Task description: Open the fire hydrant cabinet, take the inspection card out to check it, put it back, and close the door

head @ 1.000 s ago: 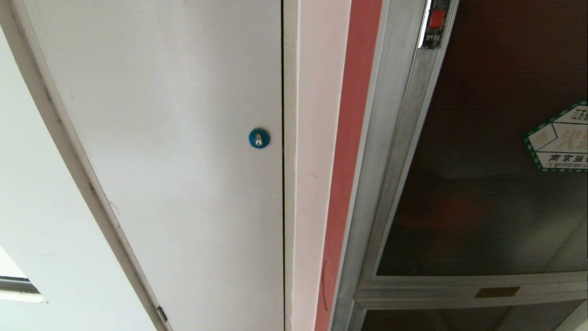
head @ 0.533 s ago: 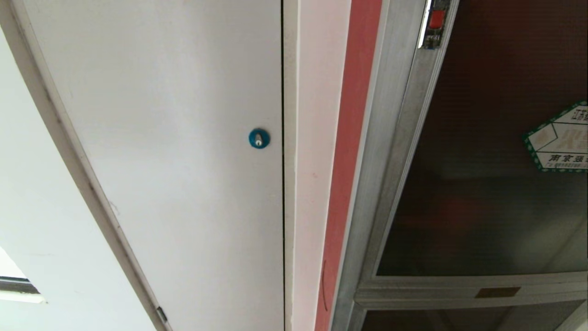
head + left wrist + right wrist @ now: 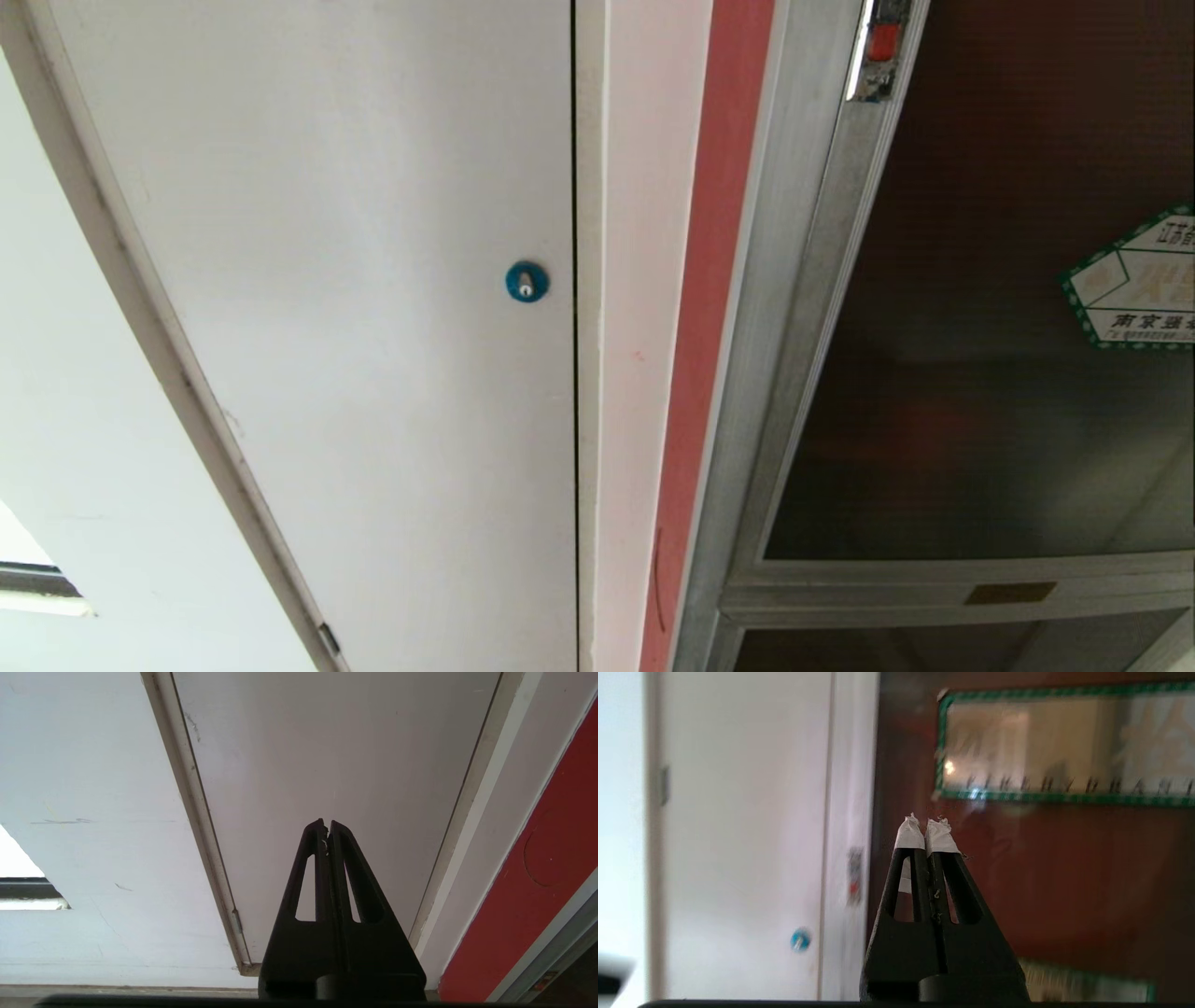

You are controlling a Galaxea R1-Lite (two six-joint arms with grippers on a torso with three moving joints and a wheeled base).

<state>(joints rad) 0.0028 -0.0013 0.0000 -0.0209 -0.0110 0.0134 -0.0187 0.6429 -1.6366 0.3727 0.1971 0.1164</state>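
Right wrist view shows the right gripper point(image 3: 927, 828) with its taped fingers point(image 3: 909, 835) pressed together on nothing, raised before the dark glass of the door point(image 3: 1064, 882). Beyond the tips, the small red latch point(image 3: 853, 877) sits on the door's edge, off to the side nearer the white door point(image 3: 738, 835) and its blue lock point(image 3: 800, 939); the green-bordered sticker point(image 3: 1064, 746) lies the other way, further along the glass. So the coming move likely turns on a sideways shift towards that latch edge, whose frame runs long and upright.

The left gripper point(image 3: 327, 828), likewise closed and empty, points at the white door, away from the fire hydrant cabinet point(image 3: 803, 308), so the right arm is the nearer one.

From the head camera neither arm shows; the door looks shut, latch at the top edge. No inspection card is visible anywhere, presumably inside.
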